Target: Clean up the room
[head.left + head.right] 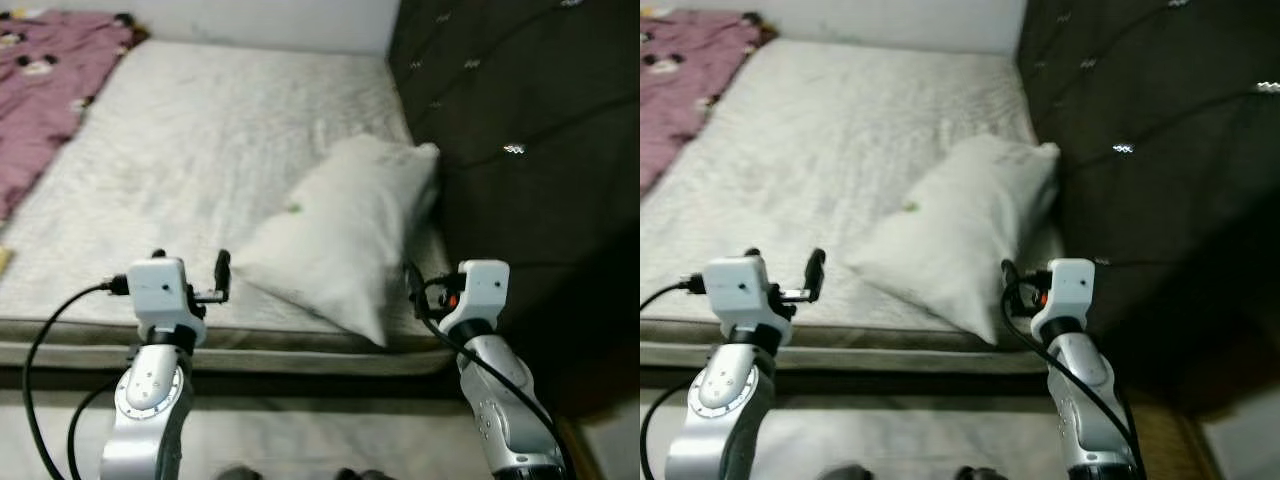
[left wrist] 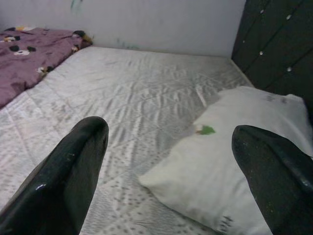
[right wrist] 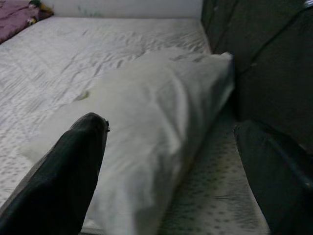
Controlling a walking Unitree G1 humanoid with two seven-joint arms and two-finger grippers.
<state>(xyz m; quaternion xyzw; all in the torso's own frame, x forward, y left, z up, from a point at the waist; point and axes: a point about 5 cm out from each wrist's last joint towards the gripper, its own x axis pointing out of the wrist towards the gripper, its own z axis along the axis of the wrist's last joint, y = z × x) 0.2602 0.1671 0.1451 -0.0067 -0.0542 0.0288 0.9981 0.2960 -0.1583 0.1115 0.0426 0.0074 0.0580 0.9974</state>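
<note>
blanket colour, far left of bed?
Blanket: purple-pink with small black-and-white figures; clearest in the left wrist view.

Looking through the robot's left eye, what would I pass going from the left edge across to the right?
Purple patterned blanket → bare white quilted mattress → white pillow with a small green mark → dark tufted headboard.

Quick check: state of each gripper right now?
Left gripper: open, holding nothing, before the pillow.
Right gripper: open, holding nothing, also facing the pillow.
</note>
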